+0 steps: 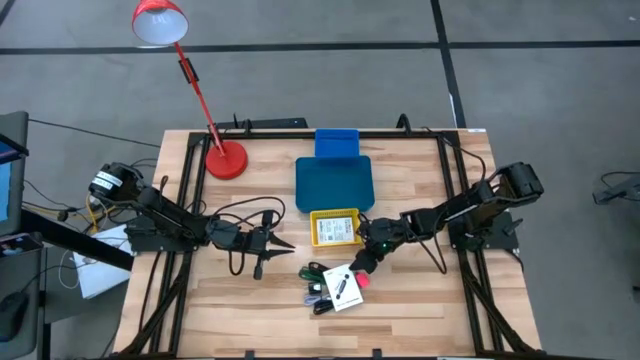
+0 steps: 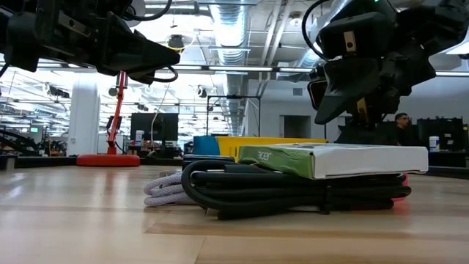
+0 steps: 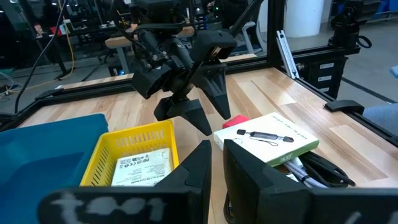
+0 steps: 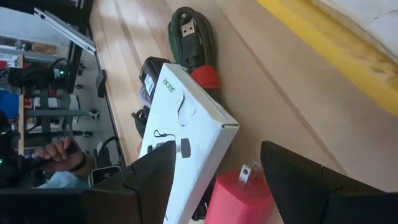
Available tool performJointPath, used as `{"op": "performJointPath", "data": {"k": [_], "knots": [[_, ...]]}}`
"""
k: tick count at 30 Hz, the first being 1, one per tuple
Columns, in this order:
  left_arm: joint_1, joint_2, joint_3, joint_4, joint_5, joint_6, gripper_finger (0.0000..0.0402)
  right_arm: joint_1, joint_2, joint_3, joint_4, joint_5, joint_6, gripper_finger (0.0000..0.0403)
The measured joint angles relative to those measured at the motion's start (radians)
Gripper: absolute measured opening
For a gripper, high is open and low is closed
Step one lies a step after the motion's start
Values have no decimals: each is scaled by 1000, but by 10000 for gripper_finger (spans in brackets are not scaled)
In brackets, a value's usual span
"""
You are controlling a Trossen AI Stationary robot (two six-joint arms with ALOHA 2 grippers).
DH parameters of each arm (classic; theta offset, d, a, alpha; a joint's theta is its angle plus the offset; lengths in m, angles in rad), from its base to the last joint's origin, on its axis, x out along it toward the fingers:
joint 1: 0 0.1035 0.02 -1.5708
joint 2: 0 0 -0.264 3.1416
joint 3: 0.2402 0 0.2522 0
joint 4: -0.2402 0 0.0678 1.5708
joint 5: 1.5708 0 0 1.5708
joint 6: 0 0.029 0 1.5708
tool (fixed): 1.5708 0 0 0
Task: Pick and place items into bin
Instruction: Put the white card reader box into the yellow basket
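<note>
The items lie in a small heap near the table's near edge. A white printed box (image 1: 342, 288) (image 4: 186, 124) rests on coiled black cable (image 2: 293, 194). A pink-red piece with metal prongs (image 4: 239, 196) sits at the box's corner. A green-and-black cable with a USB plug (image 4: 193, 37) lies beside the box. My right gripper (image 1: 362, 265) (image 4: 219, 149) is open and hangs just above the heap; its fingers stand either side of the pink-red piece. My left gripper (image 1: 285, 243) (image 3: 217, 146) waits left of the heap, above the table, its fingers a narrow slit apart.
A yellow bin (image 1: 334, 227) (image 3: 134, 152) stands just beyond the heap with a white printed card in it. Behind it lies a blue tray (image 1: 335, 180). A red desk lamp (image 1: 225, 158) stands at the far left. A person's hand (image 4: 59, 152) shows beyond the table.
</note>
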Motion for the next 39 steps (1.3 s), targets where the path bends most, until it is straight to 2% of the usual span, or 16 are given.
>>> {"op": "performJointPath", "data": {"k": [21,28,39], "knots": [[0,0,0,4,0,2,32,20,25,0,48,45,11,231],[0,0,0,6,0,2,32,17,155,29,127,-51,45,231],[0,0,0,4,0,1,32,-8,170,50,124,-92,10,231]]}}
